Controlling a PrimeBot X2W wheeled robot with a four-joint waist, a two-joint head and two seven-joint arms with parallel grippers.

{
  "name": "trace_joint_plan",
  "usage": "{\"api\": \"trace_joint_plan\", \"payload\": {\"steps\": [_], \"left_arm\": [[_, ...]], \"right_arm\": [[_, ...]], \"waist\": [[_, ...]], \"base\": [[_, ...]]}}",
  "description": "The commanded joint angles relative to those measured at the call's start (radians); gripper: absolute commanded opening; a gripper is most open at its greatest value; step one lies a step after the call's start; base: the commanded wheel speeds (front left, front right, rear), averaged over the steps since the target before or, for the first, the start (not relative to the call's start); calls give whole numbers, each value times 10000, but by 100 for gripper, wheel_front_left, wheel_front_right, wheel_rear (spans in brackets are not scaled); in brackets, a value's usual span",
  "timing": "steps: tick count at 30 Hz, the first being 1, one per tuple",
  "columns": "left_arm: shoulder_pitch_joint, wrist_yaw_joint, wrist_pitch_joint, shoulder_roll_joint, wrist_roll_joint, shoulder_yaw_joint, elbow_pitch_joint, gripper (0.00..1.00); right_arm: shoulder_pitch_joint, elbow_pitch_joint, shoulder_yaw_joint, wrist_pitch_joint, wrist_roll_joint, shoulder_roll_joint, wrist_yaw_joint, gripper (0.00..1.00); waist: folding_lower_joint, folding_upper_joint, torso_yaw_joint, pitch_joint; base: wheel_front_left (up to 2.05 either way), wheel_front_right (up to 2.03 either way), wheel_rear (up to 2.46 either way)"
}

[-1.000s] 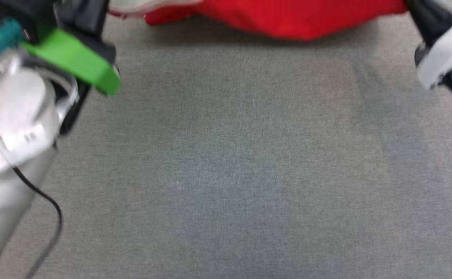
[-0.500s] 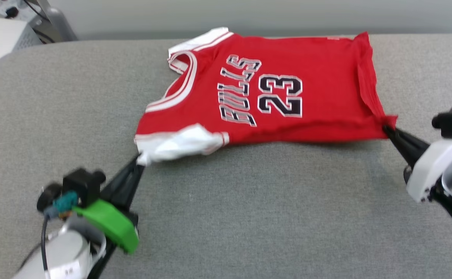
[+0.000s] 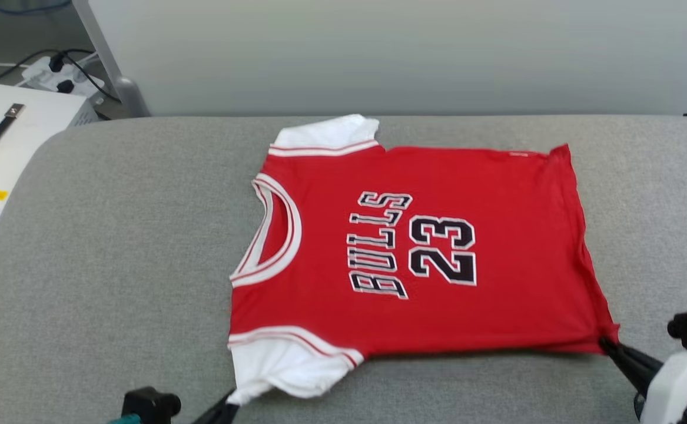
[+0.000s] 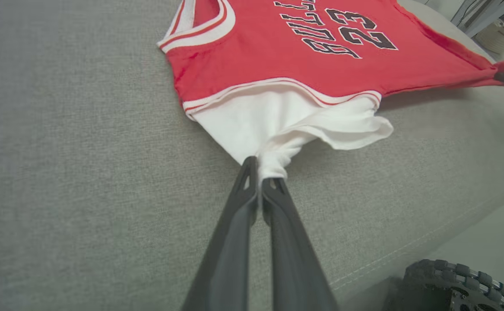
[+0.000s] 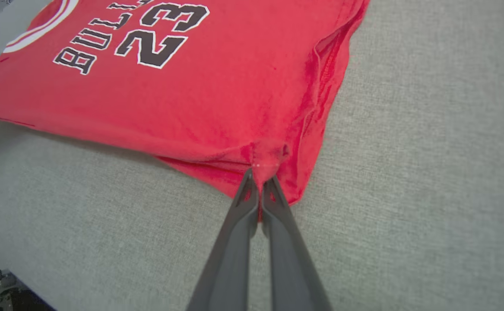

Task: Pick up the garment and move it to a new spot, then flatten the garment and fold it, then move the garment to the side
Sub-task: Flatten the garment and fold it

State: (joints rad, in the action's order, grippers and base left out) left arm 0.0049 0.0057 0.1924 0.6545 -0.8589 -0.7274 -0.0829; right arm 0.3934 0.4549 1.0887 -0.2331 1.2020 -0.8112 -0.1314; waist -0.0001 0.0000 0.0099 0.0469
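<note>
We hold red white-sleeved jersey T-shirt (image 3: pixel 496 206) taut: left end effector (image 4: pixel 260 172) closed on sleeve tip (image 4: pixel 273 164), right end effector (image 5: pixel 260 183) closed on hem corner (image 5: pixel 269 162) just ahead, to flatten it.

Grey fabric surface (image 3: pixel 113 235), perhaps upholstered bench; red garment (image 3: pixel 514 265) spread face-up.

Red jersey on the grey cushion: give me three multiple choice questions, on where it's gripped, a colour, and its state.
1. Where do the left jaws grip the garment? A collar B near white sleeve C hem
2. Colour of the number? A black, white-outlined B yellow C blue
3. The garment lies: A folded in half B heaped C spread, front up

B: jaws shut on white sleeve cloth. A: the 23 reads black. C: lettering faces up, unfolded.
</note>
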Motion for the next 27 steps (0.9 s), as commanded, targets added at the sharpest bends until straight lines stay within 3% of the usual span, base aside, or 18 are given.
{"api": "trace_joint_plan", "payload": {"steps": [1,8,14,20,27], "left_arm": [[284,64,-107,98,-154,-28,71,0],[952,168,-680,285,-717,-198,424,0],[631,434,-415,375,-122,-178,436,0],[-516,202,-108,354,661,-117,58,0],[-2268,-455,-123,82,1128,-64,-692,0]], "right_arm": [[-342,-63,-109,6,123,-117,7,0],[-1519,-546,-532,240,307,-451,7,0],[-1717,-642,-1151,277,57,-304,7,0],[-1452,-766,-1891,431,-283,-57,7,0],[-952,-978,-2734,735,-509,102,7,0]], "waist": [[1,0,61,-210],[1,0,26,-236],[1,0,40,-3],[1,0,-22,282],[1,0,-234,811]], "base": [[0,0,0],[0,0,0],[0,0,0],[0,0,0],[0,0,0]]}}
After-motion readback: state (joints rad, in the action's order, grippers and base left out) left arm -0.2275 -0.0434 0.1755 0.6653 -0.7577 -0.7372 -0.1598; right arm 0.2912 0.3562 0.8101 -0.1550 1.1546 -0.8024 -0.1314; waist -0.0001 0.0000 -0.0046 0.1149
